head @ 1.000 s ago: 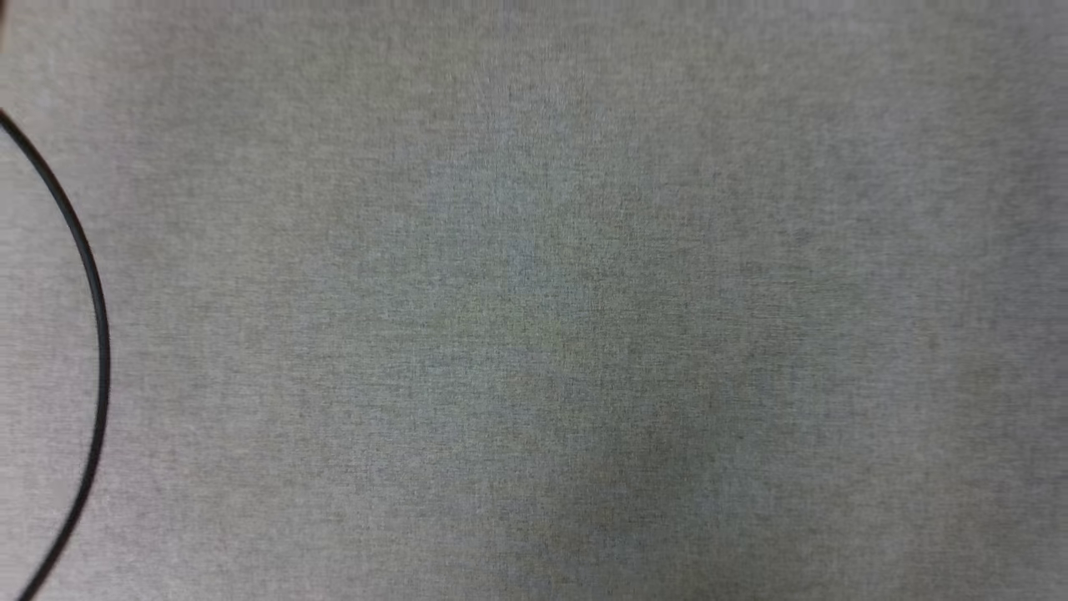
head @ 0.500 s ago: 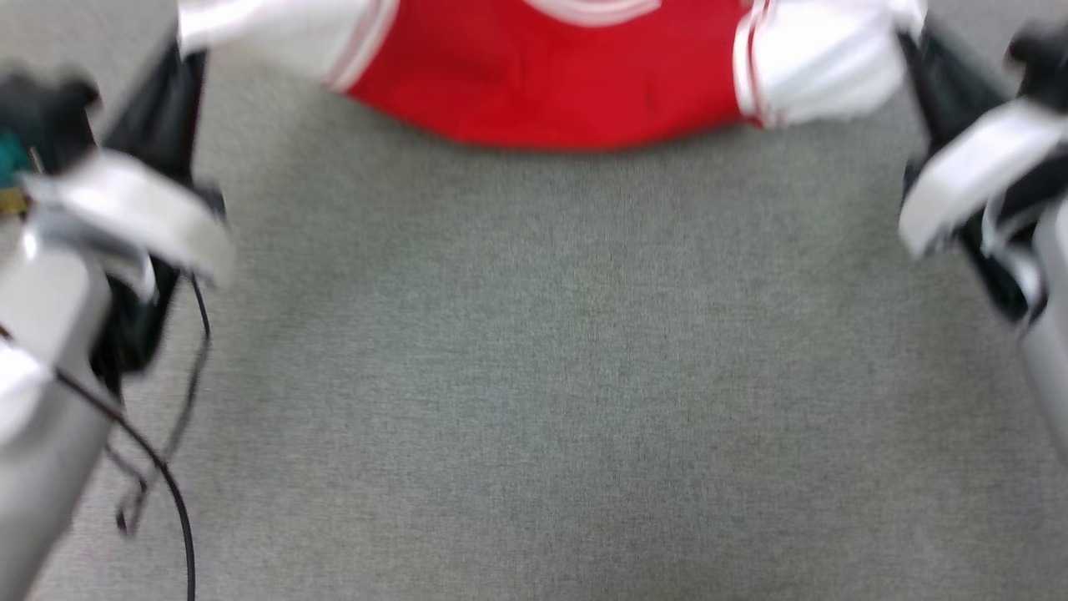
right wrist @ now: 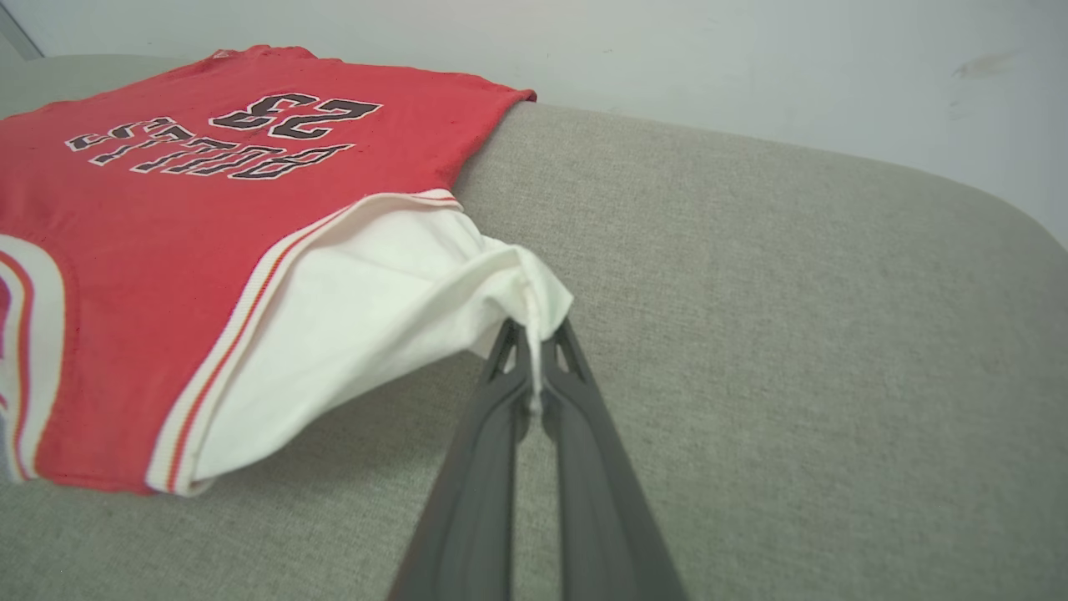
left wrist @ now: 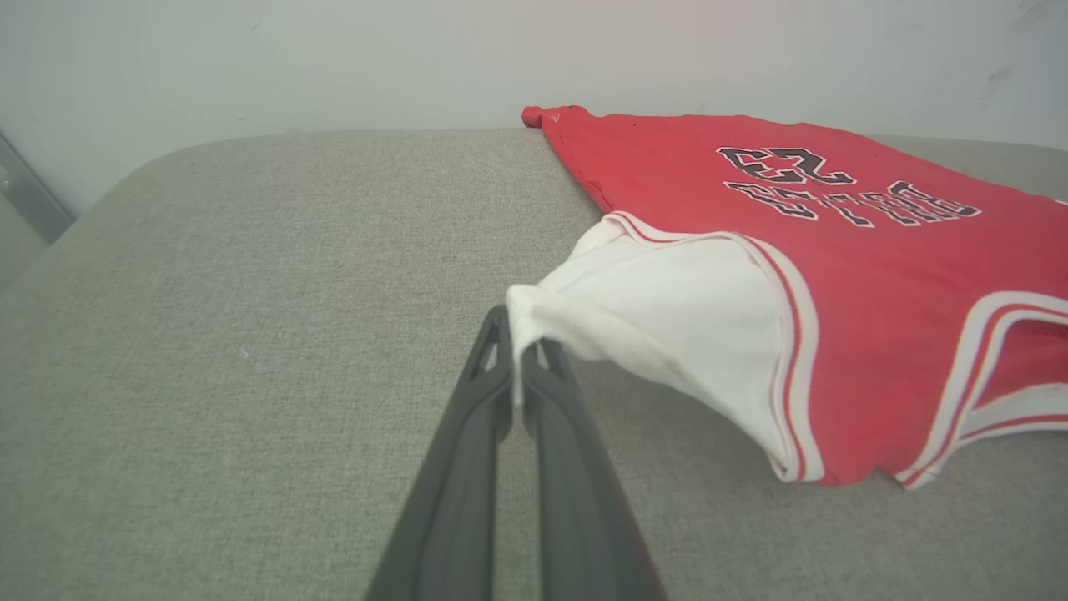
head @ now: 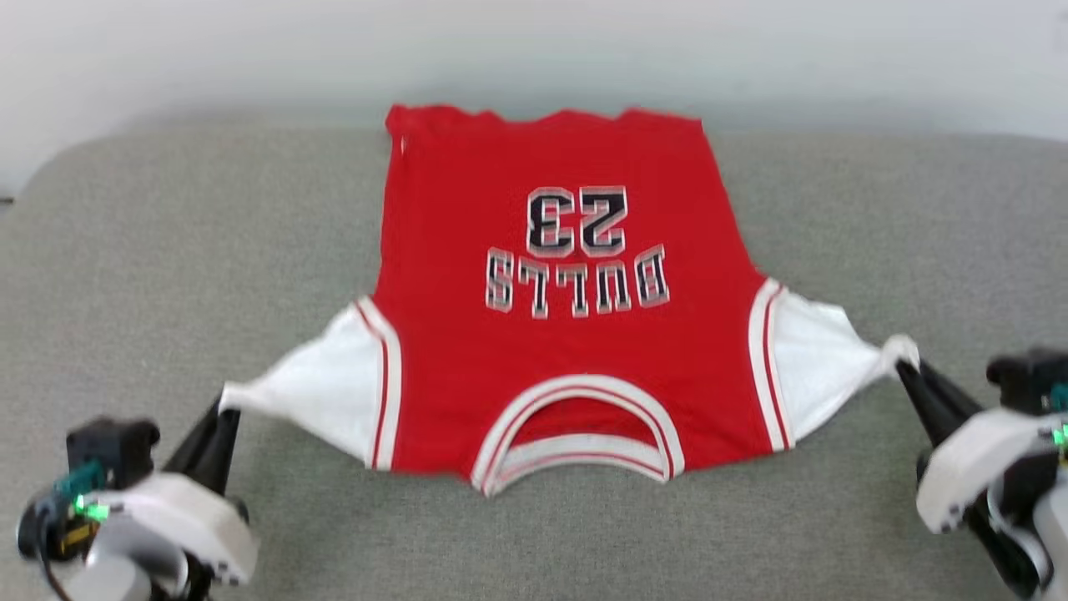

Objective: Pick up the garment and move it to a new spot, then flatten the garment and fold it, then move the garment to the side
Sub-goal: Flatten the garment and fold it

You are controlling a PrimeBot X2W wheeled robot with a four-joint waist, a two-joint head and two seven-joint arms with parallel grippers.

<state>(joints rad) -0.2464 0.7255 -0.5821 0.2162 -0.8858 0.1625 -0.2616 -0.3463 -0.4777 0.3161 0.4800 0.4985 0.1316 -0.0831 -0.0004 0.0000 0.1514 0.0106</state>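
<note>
Grey fabric bench [head: 167,250], rounded corners, pale wall [head: 534,50] behind. One garment [head: 551,334] spread mid-bench, collar toward robot. Two hands: left hand [head: 222,409] pinched tight on one white sleeve tip, right hand [head: 906,371] same on other.

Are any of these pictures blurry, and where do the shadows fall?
Head view: mildly soft all over, lettering on the garment fuzzy-edged. Left wrist view: sharper, a soft shadow on the grey surface beneath the lifted white sleeve. Right wrist view: likewise sharp, similar shadow beneath the other sleeve; no glare.
</note>
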